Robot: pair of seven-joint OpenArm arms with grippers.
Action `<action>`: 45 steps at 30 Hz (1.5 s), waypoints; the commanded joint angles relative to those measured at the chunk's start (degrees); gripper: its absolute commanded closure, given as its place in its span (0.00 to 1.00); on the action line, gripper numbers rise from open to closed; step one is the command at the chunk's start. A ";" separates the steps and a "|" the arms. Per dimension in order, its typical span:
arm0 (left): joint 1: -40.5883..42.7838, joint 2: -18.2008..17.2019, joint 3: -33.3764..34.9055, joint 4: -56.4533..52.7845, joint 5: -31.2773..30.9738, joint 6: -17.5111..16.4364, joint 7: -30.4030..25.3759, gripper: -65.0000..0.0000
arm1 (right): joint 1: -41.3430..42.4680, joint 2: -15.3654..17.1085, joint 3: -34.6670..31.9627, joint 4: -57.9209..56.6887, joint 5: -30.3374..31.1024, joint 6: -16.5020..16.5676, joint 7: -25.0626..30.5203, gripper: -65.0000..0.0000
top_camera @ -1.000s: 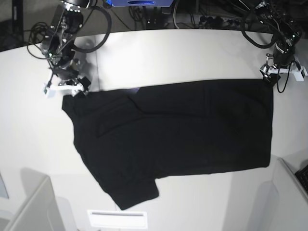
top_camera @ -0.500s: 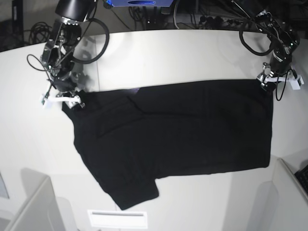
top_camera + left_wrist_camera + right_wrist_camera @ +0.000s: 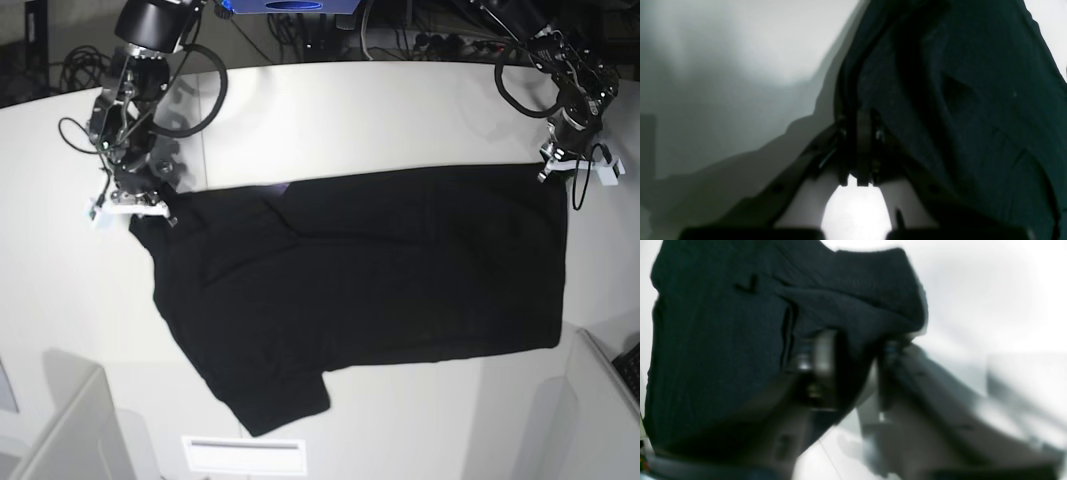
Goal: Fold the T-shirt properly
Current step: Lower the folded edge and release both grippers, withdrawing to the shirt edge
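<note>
- T-shirt [image 3: 370, 280] lay flat, spread across centre of white tabletop [image 3: 400, 110].
- Left end effector [image 3: 553, 165] was clamped on its upper-right corner.
- Right end effector [image 3: 135, 210] was closing on its upper-left corner; wrist view blurred.

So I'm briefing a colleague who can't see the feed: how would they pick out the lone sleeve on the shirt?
Start at the white table, where the black T-shirt lies spread flat between the two arms. Follow it toward the table's near edge in the base view: the sleeve juts out there as a flap. Every other edge runs fairly straight; only this one pokes out alone.
</note>
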 commanded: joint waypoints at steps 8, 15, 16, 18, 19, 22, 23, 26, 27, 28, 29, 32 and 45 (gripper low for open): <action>2.00 -2.85 0.21 0.81 0.96 0.16 1.79 1.00 | -1.69 1.49 0.02 2.10 -0.34 -1.12 -2.81 1.00; 7.81 -4.17 4.34 6.70 0.96 0.16 1.79 1.00 | -7.75 1.40 0.02 9.92 -0.34 -1.21 -2.81 1.00; 8.86 -4.25 4.95 7.66 0.96 0.16 1.79 1.00 | -8.72 1.40 0.02 10.80 -0.34 -1.21 -2.81 1.00; 10.62 -4.17 5.39 9.60 0.79 0.16 1.79 1.00 | -10.83 1.40 0.02 12.74 -0.34 -1.21 -2.81 1.00; 11.06 -4.08 5.39 10.30 0.87 0.16 1.79 1.00 | -11.80 1.40 0.02 13.53 -0.34 -1.21 -2.81 1.00; 12.91 -4.08 5.31 11.80 0.87 0.16 1.79 1.00 | -14.96 1.31 0.02 16.34 -0.34 -1.21 -2.81 1.00; 13.35 -4.08 5.31 12.15 0.87 0.16 1.79 1.00 | -15.75 1.31 0.02 16.87 -0.34 -1.21 -2.81 1.00; 15.02 -4.25 5.31 13.20 0.87 0.16 1.79 1.00 | -17.95 1.31 0.02 18.10 -0.34 -1.21 -2.89 1.00; 15.54 -4.25 5.31 13.29 0.87 0.16 1.79 1.00 | -18.48 1.22 0.02 18.36 -0.34 -1.21 -2.89 1.00; 16.07 -4.25 5.31 13.64 0.79 0.16 1.79 1.00 | -19.27 1.13 0.02 18.89 -0.34 -1.21 -2.89 1.00; 16.60 -4.25 5.31 13.73 0.87 0.16 1.79 1.00 | -19.97 1.05 0.02 19.42 -0.34 -1.21 -2.89 1.00; 18.09 -4.17 5.31 14.43 0.79 0.16 1.79 1.00 | -22.17 1.05 0.02 21.09 -0.34 -1.21 -2.89 1.00; 22.93 -4.08 5.13 14.96 0.61 0.16 1.79 1.00 | -28.50 0.96 0.02 23.20 -0.34 -1.21 -2.89 1.00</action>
